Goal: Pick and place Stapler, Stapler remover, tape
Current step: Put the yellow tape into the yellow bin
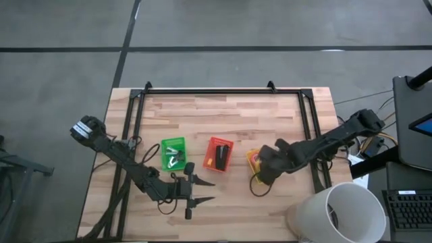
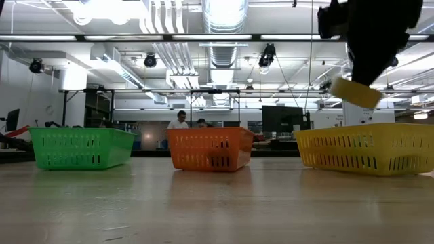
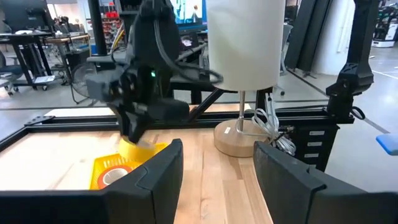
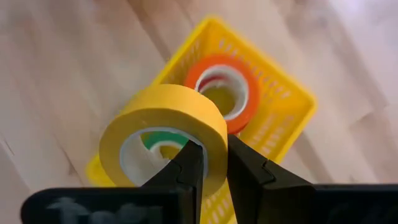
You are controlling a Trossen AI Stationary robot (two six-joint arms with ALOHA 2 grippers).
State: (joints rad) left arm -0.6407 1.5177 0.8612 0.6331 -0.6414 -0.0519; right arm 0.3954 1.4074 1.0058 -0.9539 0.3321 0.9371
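We see three bins in a row across the middle of the table (image 1: 223, 108): a green bin (image 1: 173, 154) on the left, a red bin (image 1: 219, 154) in the centre and a yellow bin (image 2: 366, 148) on the right.

Our right gripper (image 4: 210, 163) hangs over the yellow bin. Its fingers are clamped on the wall of a yellow tape roll (image 4: 163, 142), one finger inside the ring and one outside. From the low view, the roll sits clear above the bin's rim, tilted, and touches nothing but the fingers. In the right wrist view an orange roll (image 4: 222, 91) lies flat in the bin below, and a bit of a green roll (image 4: 158, 141) shows through the yellow roll's centre hole. We cannot tell just where the green roll lies in the bin.

The stapler (image 1: 222, 156) lies inside the red bin, a dark shape running near to far. In the green bin there are small pale and dark shapes; we cannot make out what they are.

Our left gripper (image 1: 194, 190) waits near the front edge of the table, just near of the green bin, with its fingers about half open and holding nothing.

A white lamp (image 1: 334, 214) stands at the near right corner of the table. Two people (image 2: 179, 120) show far off in the room behind.
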